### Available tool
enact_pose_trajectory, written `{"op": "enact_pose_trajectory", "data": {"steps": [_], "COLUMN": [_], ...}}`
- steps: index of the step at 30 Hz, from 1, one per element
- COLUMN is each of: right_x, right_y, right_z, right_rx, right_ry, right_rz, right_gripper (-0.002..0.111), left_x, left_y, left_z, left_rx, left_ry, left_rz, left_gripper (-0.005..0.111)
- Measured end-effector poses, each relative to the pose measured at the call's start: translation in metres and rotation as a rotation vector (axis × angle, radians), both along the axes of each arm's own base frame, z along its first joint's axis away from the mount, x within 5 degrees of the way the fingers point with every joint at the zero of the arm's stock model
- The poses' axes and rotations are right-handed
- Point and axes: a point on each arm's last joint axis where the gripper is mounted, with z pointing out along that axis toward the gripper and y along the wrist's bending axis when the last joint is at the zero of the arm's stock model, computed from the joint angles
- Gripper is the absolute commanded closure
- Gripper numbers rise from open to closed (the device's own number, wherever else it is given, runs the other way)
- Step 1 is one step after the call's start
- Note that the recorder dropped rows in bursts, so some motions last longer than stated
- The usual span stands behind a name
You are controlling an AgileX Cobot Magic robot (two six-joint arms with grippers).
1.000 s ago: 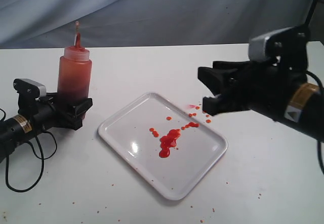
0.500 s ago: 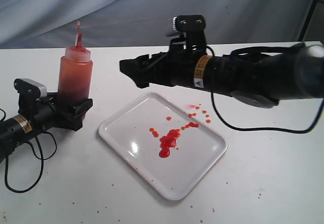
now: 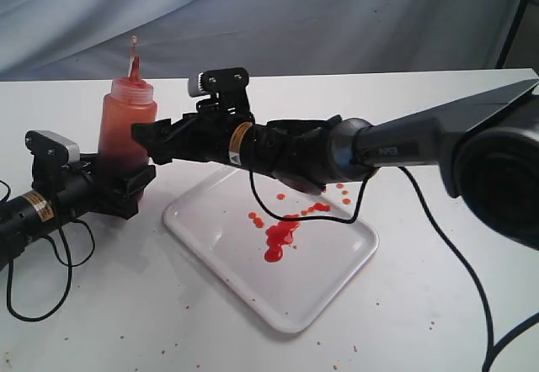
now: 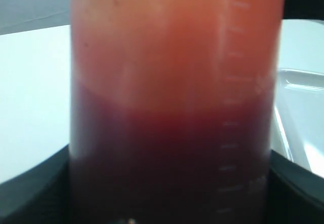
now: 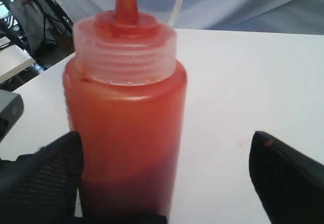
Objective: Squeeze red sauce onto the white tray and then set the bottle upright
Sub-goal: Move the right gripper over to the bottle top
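Bottle: the bottle (image 3: 126,132) stands upright on the tabletop (image 3: 438,305), toward its left edge in the exterior view and well clear of the near edge. The cone nozzle (image 3: 132,67) points up.
Bottle contents: dark red fills the lower part; the wall above it is smeared orange-red.
Left hand: the left hand (image 3: 125,185) lies low along the tabletop, clamped on the bottle's base with a finger on each side.
Right hand: the right hand (image 3: 147,143) reaches across the tray to the bottle's mid-height. Its jaws are spread wide with the bottle between them: one finger is just beside the wall, the other well apart. It grips nothing.
White tray: the white tray (image 3: 312,284) lies flat near the tabletop's middle, set cornerwise, just beside the bottle and not touching it.
Red sauce: the red sauce (image 3: 278,239) is a blob near the tray's centre, with drops trailing toward the tray's far right rim.
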Motion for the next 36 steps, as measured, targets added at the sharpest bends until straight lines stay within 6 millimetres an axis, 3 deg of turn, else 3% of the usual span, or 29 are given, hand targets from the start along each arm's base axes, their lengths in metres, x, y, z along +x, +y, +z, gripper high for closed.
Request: {"op": "enact_pose_trajectory", "data": {"steps": [5,8,18,22,31,36], "right_x": [-0.006,-0.001,0.006,0.003,0.014,0.018], "right_y": [0.029,0.034,0.037,0.04,0.038,0.033], "right_z": [-0.001,0.001,0.0,-0.001,0.013,0.018], "right_rx": [-0.008,-0.013,-0.049,-0.116,-0.2,-0.128], "right_ry": [-0.054,-0.072,-0.07,-0.093,-0.177,-0.173], "right_rz": [0.077,0.072,0.054,0.125,0.198,0.232], "right_gripper": [0.027,0.027,0.028,0.028,0.028,0.039], "left_x": [0.0,0.0,0.0,-0.001,-0.003,-0.003], "left_y": [0.0,0.0,0.0,-0.001,-0.002,-0.003], "left_z": [0.0,0.0,0.0,0.0,0.0,0.0], "left_rx": [0.0,0.0,0.006,0.027,0.058,0.076], "left_ry": [0.0,0.0,-0.005,-0.017,-0.038,-0.054], "left_rz": [0.0,0.003,-0.001,-0.029,-0.072,-0.094], "left_gripper": [0.107,0.107,0.107,0.107,0.107,0.107]}}
